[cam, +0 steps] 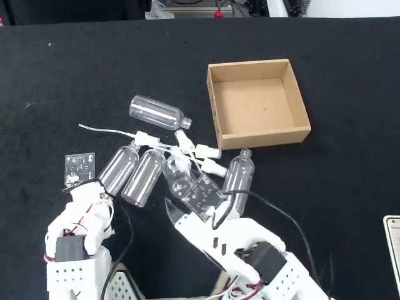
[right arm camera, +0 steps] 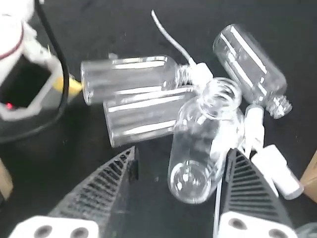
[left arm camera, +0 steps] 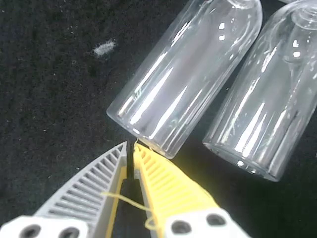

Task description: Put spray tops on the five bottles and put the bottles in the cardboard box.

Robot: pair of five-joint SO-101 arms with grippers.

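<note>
From above, 5 bottles (cam: 156, 113) and spray tops (cam: 208, 151) are seen lying beside the cardboard box (cam: 265, 136). In the left wrist view, the left gripper (left arm camera: 130, 148) is pinched closed on nothing, tips at the base of a bottle (left arm camera: 188, 74). In the right wrist view, the right gripper (right arm camera: 182, 154) is partly open around an uncapped bottle (right arm camera: 203, 139).

Robotics lab or test-bench setting. The worktop (cam: 350, 187) is draped in black cloth. At its near edge stand a white printed left arm (cam: 75, 250) and right arm (cam: 262, 256), both with exposed wiring. Cables and equipment clutter (cam: 206, 7) lie beyond its far edge.
</note>
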